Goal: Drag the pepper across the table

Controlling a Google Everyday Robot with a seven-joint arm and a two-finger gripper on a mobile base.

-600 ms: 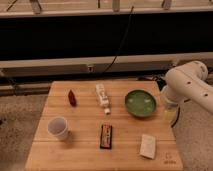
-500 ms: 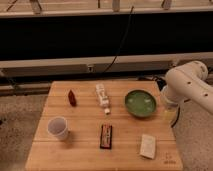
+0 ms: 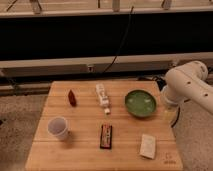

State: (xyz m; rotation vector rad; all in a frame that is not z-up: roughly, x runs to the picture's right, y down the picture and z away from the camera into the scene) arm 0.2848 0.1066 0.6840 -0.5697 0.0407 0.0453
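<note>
The pepper [image 3: 72, 97] is a small dark red tapered piece lying on the far left part of the light wooden table [image 3: 125, 131]. The white arm [image 3: 186, 86] stands beyond the table's right edge. My gripper [image 3: 169, 113] hangs below it, by the right edge next to the green bowl, far from the pepper. Nothing shows in the gripper.
A white cup [image 3: 58, 128] stands at the front left. A white tube-like object [image 3: 102, 97] lies in the far middle. A green bowl [image 3: 140, 103] sits at the right, a black-and-red bar [image 3: 106, 136] at the front middle, and a white packet [image 3: 148, 146] at the front right.
</note>
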